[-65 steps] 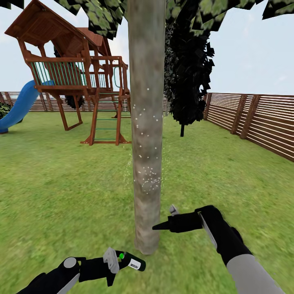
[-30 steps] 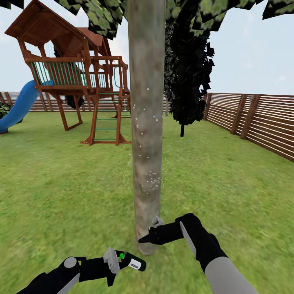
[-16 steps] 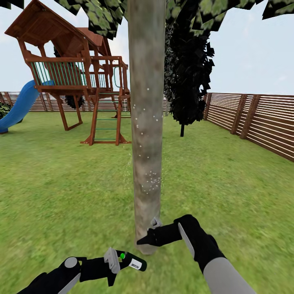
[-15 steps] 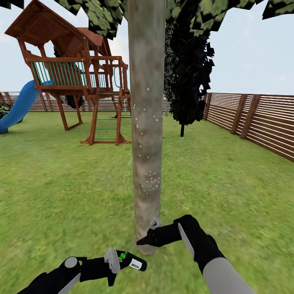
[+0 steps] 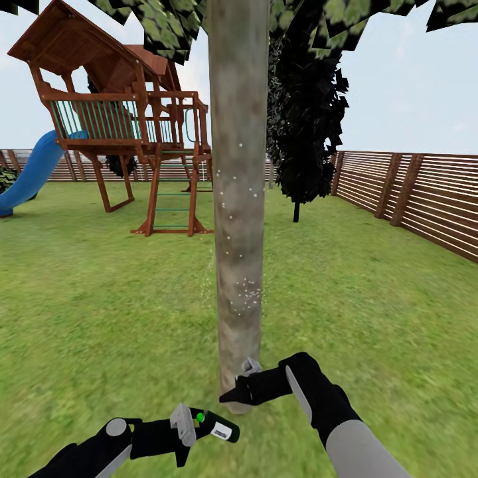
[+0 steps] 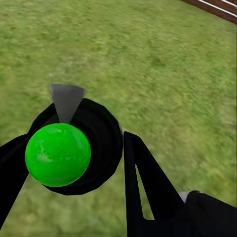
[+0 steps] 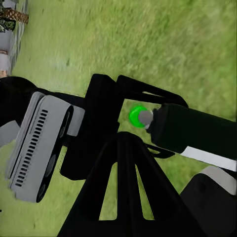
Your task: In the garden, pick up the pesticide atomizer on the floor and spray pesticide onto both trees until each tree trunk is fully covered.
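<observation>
The tree trunk stands straight ahead as a thick grey-brown column, with white pesticide specks dotted on its middle. My left gripper is low over the grass, shut on the pesticide atomizer, a black body with a green dot and a white mark. From the left wrist, the atomizer sits between the black fingers. My right gripper is shut and holds nothing, its tip at the trunk's base. The right wrist view looks past its joined fingertips at the atomizer.
A wooden playhouse with a blue slide stands at the back left. A dark thin-stemmed tree is behind the trunk. A brown slatted fence runs along the right. Grass lies all around.
My right gripper has dropped and moved left to the trunk's base, sinking a little more in the last half second. Fewer specks show on the trunk. The left gripper has barely moved.
</observation>
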{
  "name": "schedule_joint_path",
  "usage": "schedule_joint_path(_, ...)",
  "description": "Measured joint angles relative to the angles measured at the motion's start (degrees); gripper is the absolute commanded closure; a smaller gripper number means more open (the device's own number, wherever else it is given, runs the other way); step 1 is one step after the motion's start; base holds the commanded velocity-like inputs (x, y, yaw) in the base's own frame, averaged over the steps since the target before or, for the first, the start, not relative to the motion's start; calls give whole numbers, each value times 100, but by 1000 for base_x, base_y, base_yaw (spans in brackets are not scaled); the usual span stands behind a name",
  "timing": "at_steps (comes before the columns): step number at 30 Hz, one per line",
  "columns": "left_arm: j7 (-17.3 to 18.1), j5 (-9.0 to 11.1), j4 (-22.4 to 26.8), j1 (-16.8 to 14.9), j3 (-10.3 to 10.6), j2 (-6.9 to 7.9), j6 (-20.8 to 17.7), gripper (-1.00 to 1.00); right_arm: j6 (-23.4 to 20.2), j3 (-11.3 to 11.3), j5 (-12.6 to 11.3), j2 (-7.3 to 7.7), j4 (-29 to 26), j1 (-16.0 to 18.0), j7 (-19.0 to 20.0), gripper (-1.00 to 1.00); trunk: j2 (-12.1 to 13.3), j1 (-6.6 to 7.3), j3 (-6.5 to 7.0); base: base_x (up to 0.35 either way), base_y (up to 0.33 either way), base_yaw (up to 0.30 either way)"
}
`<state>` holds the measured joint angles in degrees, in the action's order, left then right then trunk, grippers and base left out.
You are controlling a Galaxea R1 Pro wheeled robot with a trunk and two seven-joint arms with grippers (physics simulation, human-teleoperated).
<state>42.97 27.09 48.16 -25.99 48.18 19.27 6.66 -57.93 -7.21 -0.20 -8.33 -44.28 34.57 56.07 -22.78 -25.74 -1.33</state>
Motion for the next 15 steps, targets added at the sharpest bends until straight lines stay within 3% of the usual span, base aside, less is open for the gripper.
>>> schedule_joint_path(15,8,-7,24,0,21,0,3,100,106,1,-5,-81,236,0,-205,100,0,0,0,0,0,0)
